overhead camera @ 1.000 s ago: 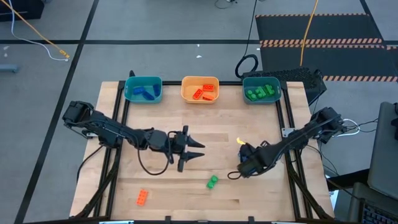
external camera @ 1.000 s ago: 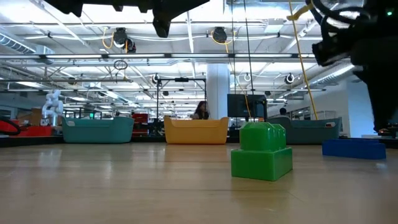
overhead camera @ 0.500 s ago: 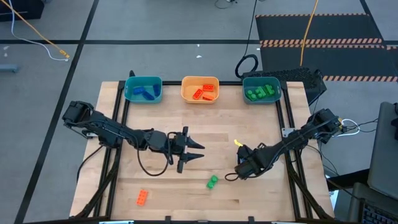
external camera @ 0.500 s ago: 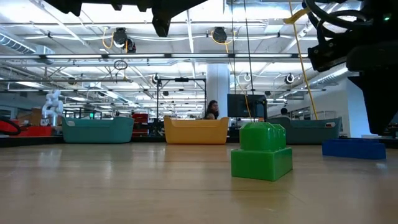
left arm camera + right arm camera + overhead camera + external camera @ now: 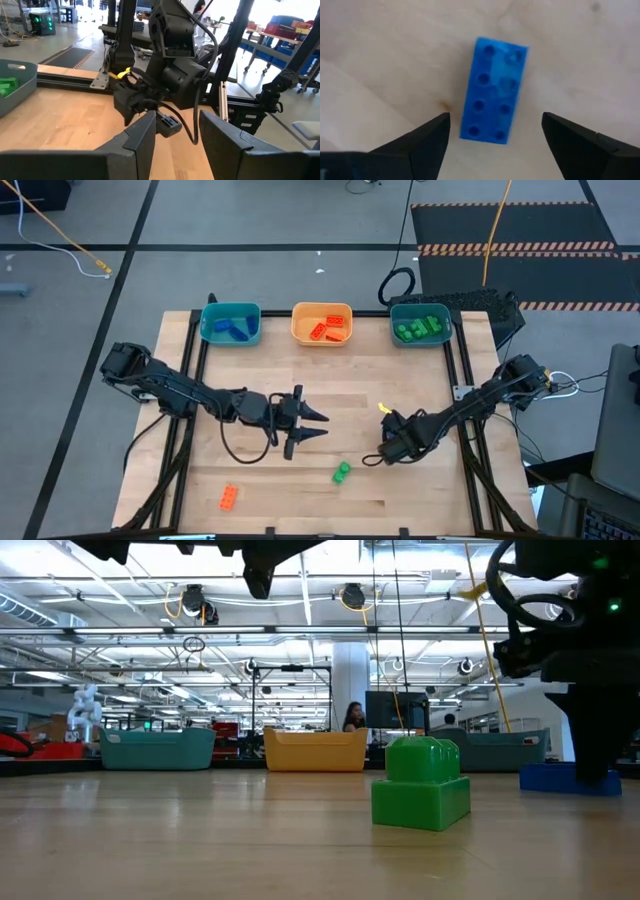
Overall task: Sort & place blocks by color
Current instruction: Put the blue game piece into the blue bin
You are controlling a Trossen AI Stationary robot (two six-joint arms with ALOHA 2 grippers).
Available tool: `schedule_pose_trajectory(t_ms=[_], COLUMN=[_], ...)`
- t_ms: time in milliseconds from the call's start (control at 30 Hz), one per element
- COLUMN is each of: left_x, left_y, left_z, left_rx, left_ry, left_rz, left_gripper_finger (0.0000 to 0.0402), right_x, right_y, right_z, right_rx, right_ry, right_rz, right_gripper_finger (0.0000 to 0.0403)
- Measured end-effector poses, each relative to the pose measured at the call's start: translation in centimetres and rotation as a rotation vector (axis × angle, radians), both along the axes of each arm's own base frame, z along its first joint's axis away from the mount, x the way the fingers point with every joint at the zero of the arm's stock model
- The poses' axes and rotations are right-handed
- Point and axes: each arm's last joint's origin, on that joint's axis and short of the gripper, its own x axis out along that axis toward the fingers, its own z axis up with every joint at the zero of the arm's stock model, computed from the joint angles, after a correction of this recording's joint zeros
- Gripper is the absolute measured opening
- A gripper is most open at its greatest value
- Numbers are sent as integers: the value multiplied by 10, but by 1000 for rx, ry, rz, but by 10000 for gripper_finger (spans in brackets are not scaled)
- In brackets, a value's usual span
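Note:
A blue studded block [image 5: 495, 90] lies flat on the table, studs up. My right gripper [image 5: 495, 116] is open above it, pointing down, one finger on each side of the block with a gap on both sides. In the low view the right gripper [image 5: 595, 730] reaches down in front of the blue block [image 5: 550, 778]. A green block [image 5: 341, 472] and an orange-red block [image 5: 229, 498] lie near the table's near edge. My left gripper [image 5: 322, 424] hovers open over the table's middle, holding nothing.
Three trays stand along the far edge: a teal tray [image 5: 231, 325] with blue blocks, an orange tray [image 5: 322, 323] with orange-red blocks, and a teal tray [image 5: 420, 326] with green blocks. A person shows in the room beyond the table. Bare wood lies between the arms and the trays.
My right gripper has come down from above toward the blue block, until its fingers stand around it near the table. The blocks and my left arm have kept still.

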Motion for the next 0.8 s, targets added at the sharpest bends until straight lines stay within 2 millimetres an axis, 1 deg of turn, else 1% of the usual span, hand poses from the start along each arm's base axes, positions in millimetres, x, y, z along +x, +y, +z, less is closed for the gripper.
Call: schedule_pose_trajectory(t_ms=[133, 333, 633, 800], left_x=[0, 0, 0, 0], left_y=[0, 0, 0, 0], left_z=[0, 0, 0, 0], left_rx=[-1, -1, -6, -6], left_ry=[0, 0, 1, 1], left_rz=[0, 0, 1, 1], left_gripper_finger=[152, 152, 152, 152], right_x=[2, 2, 0, -1], right_y=[1, -3, -6, -6], right_z=[-9, -16, -19, -20], right_rx=[54, 78, 67, 61], right_ry=[-51, -96, -81, -78], right_rz=[-2, -17, -26, -11], right_gripper_finger=[313, 298, 271, 249])
